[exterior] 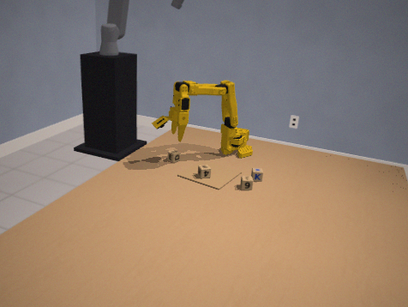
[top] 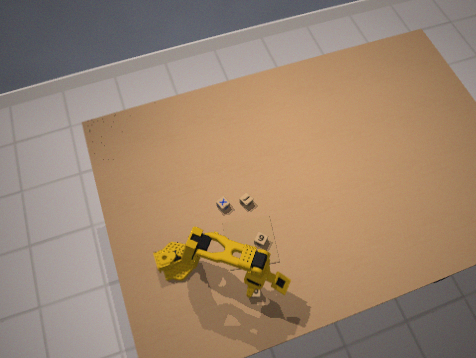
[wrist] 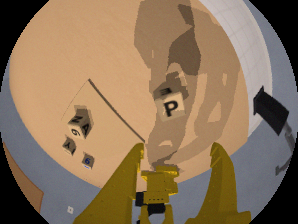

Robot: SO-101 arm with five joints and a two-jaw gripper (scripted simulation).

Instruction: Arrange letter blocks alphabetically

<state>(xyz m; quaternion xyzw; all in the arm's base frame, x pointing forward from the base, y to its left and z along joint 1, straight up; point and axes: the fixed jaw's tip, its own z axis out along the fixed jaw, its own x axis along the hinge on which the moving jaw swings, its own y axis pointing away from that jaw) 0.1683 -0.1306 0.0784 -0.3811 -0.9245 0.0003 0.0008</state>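
Observation:
The P block [top: 256, 293] lies off the mat, near the table's front edge, and it also shows in the wrist view [wrist: 172, 107] and in the exterior view [exterior: 173, 156]. My gripper [top: 255, 287] hangs a little above it, open and empty, as the other views show too [exterior: 180, 136] [wrist: 176, 156]. The mat [top: 269, 250] is tan like the table, and only its thin dark outline shows [exterior: 216, 182]. A block with 9 on top [top: 261, 239] sits on the mat near its middle. A block with a blue X [top: 223, 204] and one with what looks like a J [top: 246, 200] lie side by side beyond the mat.
A black pedestal [exterior: 109, 103] carrying a grey arm stands on the tiled floor off the table's side. The table's front edge [top: 320, 325] runs close to the P block. My arm's base [top: 170, 260] sits left of the mat.

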